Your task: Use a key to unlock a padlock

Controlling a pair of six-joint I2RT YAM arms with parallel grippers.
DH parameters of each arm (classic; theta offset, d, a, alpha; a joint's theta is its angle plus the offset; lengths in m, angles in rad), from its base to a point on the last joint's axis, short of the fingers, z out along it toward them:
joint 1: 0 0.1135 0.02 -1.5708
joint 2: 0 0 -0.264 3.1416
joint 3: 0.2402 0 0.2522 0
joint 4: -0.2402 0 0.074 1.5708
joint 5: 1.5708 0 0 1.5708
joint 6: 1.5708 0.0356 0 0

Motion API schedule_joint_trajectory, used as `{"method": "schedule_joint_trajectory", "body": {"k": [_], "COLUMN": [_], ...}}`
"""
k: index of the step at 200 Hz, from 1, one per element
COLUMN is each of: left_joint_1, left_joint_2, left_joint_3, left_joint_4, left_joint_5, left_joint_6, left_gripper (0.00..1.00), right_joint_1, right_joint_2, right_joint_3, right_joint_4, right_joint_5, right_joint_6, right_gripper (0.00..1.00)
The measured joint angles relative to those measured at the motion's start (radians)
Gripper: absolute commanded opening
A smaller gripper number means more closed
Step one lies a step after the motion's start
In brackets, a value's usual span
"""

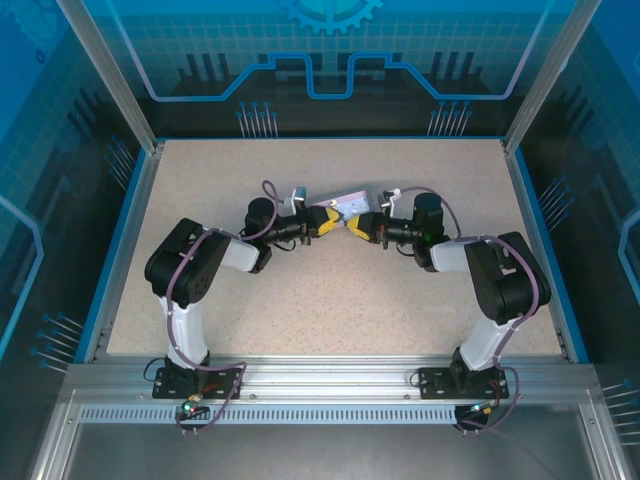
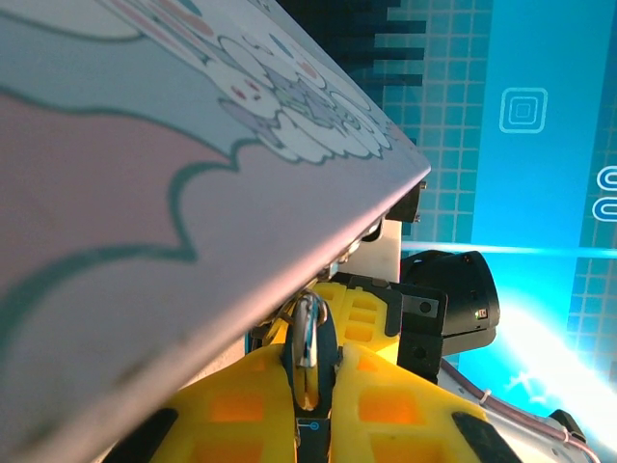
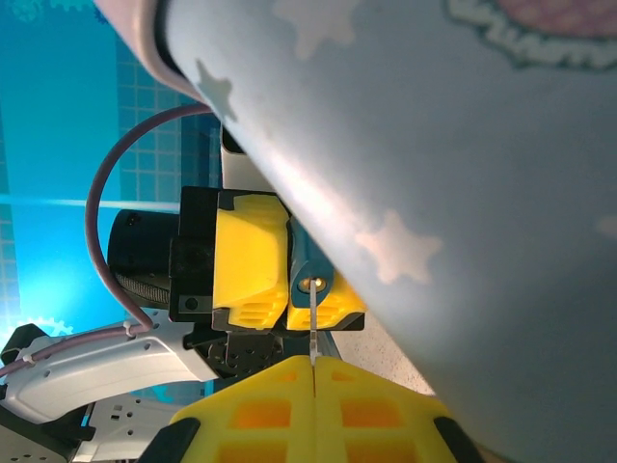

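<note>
The padlock point(image 2: 327, 356) is a small dark blue body with a metal shackle point(image 2: 305, 337) hooked to the cartoon-printed tin point(image 2: 145, 174). My left gripper point(image 2: 314, 348) is shut on the padlock's body. In the right wrist view, my right gripper point(image 3: 314, 363) is shut on the thin key point(image 3: 314, 326). The key's tip sits in the keyhole on the padlock's end face point(image 3: 305, 261), between the left gripper's yellow fingers point(image 3: 251, 260). From above, the left gripper point(image 1: 328, 222) and right gripper point(image 1: 360, 226) meet tip to tip by the tin point(image 1: 348, 205).
The pale tin point(image 3: 463, 174) looms close over both grippers in the wrist views. The speckled table point(image 1: 330, 300) is ringed by a blue rim and glass walls. Both arms bend inward from their bases at the near edge.
</note>
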Motion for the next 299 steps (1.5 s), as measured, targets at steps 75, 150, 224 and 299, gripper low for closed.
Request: {"method": "schedule_joint_trajectory", "body": {"k": [75, 150, 224, 299], "left_joint_1": [0.003, 0.009, 0.011, 0.011], "left_joint_2": [0.0, 0.01, 0.011, 0.011], "left_joint_3": [0.0, 0.0, 0.0, 0.0], "left_joint_4": [0.003, 0.021, 0.025, 0.025], "left_joint_5": [-0.002, -0.011, -0.02, -0.023], "left_joint_6": [-0.003, -0.002, -0.002, -0.002], "left_gripper": [0.0, 0.0, 0.0, 0.0], "right_joint_1": [0.0, 0.012, 0.035, 0.01], "right_joint_2": [0.022, 0.04, 0.044, 0.054], "right_joint_3": [0.014, 0.031, 0.043, 0.043], "right_joint_4": [0.017, 0.042, 0.026, 0.026], "right_joint_5": [-0.001, 0.004, 0.031, 0.03], "right_joint_6": [0.011, 0.061, 0.06, 0.06], "right_gripper": [0.0, 0.0, 0.0, 0.0]}}
